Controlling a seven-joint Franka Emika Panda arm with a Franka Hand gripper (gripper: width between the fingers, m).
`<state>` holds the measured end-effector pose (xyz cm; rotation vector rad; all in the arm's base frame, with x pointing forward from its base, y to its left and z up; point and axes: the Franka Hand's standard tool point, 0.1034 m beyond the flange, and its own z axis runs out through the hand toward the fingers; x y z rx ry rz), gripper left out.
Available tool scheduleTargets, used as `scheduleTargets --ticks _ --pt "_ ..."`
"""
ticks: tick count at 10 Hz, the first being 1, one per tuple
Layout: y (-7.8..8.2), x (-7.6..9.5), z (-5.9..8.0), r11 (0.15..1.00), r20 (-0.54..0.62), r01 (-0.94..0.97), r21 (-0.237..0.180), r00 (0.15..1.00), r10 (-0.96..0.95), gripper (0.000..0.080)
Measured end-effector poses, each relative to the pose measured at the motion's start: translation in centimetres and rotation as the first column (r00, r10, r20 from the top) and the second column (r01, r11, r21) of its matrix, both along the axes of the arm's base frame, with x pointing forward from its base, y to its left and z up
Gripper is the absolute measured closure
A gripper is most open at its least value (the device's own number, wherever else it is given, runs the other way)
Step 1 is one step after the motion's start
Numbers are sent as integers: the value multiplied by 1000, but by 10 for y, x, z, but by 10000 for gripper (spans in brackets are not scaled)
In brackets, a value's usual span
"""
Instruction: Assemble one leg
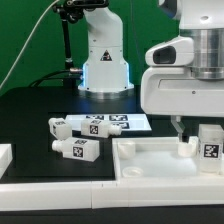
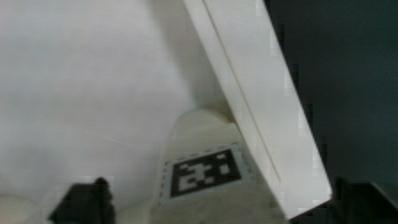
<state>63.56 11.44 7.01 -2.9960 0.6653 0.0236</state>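
A white leg [image 1: 208,148] with a marker tag stands upright on the large flat white panel [image 1: 150,160] near its corner on the exterior view's right. My gripper [image 1: 188,128] hangs just above and beside it. In the wrist view the leg [image 2: 205,170] lies between my two dark fingers [image 2: 80,203], with a similar gap to each. My gripper [image 2: 214,208] is open and holds nothing. The panel's raised rim [image 2: 258,90] runs past the leg.
Three more white legs lie on the black table at the exterior view's left [image 1: 60,127], [image 1: 78,150], [image 1: 95,125]. The marker board [image 1: 125,122] lies behind them. The robot base [image 1: 105,60] stands at the back. A white block [image 1: 5,155] sits at the left edge.
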Motion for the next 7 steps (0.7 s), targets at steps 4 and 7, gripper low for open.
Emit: scheduleTargets --ticks 4,7 --pt "-1 0 0 970 -18 243 1 970 -243 515" --pt "-4 2 -1 822 -52 570 9 821 -569 515"
